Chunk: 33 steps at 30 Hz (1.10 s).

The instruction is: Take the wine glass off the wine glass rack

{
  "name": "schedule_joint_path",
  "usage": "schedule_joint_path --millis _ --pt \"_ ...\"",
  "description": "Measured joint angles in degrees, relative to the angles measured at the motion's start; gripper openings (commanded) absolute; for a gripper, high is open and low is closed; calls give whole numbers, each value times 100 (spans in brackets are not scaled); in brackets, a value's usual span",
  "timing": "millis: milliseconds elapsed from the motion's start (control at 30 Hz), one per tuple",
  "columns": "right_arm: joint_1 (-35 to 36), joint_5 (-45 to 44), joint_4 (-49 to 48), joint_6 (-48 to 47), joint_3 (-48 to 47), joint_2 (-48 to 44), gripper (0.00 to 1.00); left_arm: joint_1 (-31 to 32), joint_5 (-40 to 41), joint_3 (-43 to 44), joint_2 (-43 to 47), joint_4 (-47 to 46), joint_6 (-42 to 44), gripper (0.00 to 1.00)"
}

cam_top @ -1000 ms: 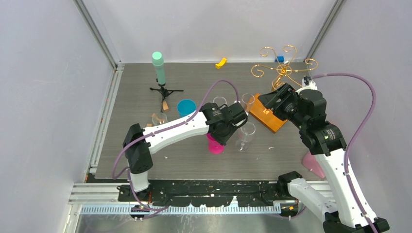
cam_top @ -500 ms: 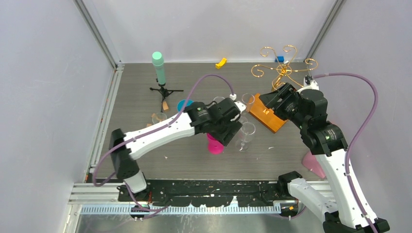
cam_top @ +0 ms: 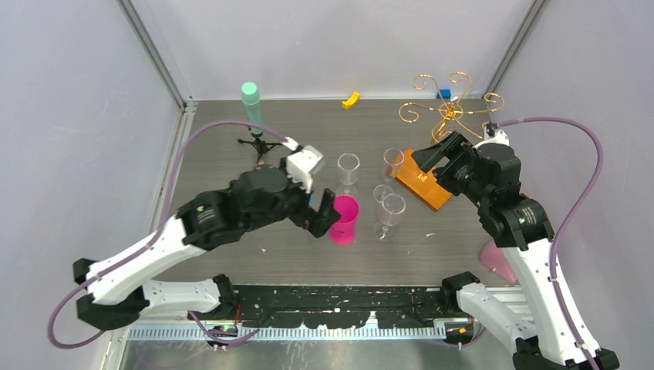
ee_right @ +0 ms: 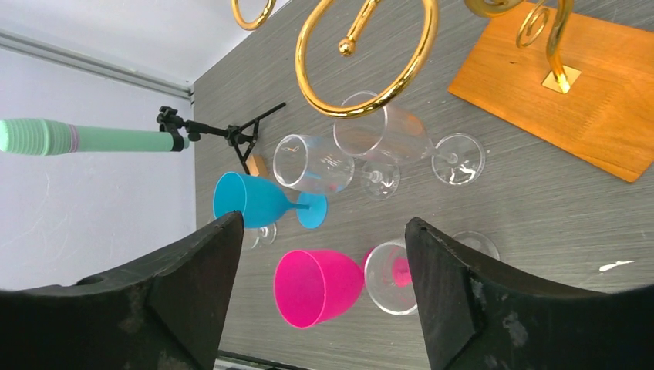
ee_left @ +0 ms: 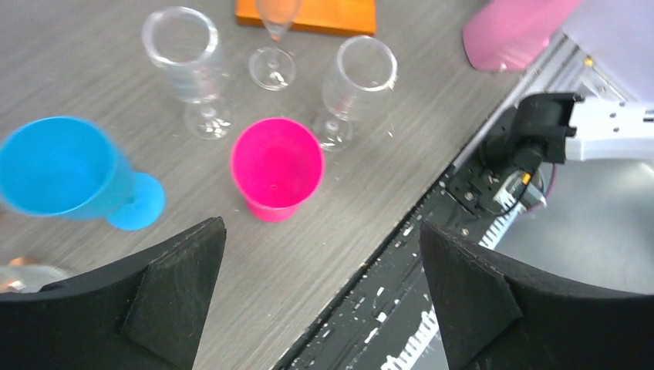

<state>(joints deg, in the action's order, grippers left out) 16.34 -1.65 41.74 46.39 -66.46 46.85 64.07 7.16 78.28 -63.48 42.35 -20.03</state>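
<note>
The wine glass rack (cam_top: 451,108) is gold wire on an orange wooden base (cam_top: 423,179) at the back right, and I see no glass hanging on its scroll arms (ee_right: 366,54). A clear wine glass (cam_top: 389,212) stands upright on the table beside a pink glass (cam_top: 345,218); the left wrist view shows the same clear glass (ee_left: 359,77). My left gripper (cam_top: 320,214) is open and empty, left of the pink glass (ee_left: 278,169). My right gripper (cam_top: 433,156) hovers open and empty beside the rack.
More clear glasses (cam_top: 348,168) (cam_top: 392,162) stand mid-table, and a blue glass (ee_left: 65,173) sits left of the pink one. A mint-green cylinder on a black tripod (cam_top: 253,116) is at the back left. A pink object (cam_top: 497,260) lies at the table's right front edge.
My left gripper has opened wide and drawn back to the left, away from the clear glass, which stays standing by the pink one. The right arm has barely moved.
</note>
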Motion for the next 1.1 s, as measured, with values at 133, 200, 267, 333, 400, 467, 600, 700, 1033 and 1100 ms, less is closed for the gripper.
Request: schedule_joint_path --millis 133,200,267,333,400,467,600,700,1033,1100 --pt "0 -201 140 -131 -92 -52 89 0 752 -402 955 -76 107 100" --pt "0 -378 212 -238 -157 -94 90 0 1158 -573 1381 -83 155 100" --pt "0 -603 271 -337 -190 -157 91 0 1716 -708 1869 -48 254 100" --pt "0 -841 339 -444 -192 -210 91 0 2227 -726 2192 17 306 100" --pt "0 -1056 396 -542 -192 -240 91 0 2811 -717 2531 173 367 100" --pt "0 -1285 424 -627 -192 -275 91 0 3289 -673 2839 361 400 100" --pt "0 -1764 485 -776 -192 -365 91 0 3930 -601 3303 675 511 100" --pt "0 -2234 538 -868 -190 -516 91 0 4188 -555 3554 870 605 100" --pt "0 -3628 518 -964 -11 -1572 91 0 4673 -361 3873 1088 837 100" --pt "0 -3748 501 -970 57 -1655 91 0 4704 -352 3875 1126 868 100"
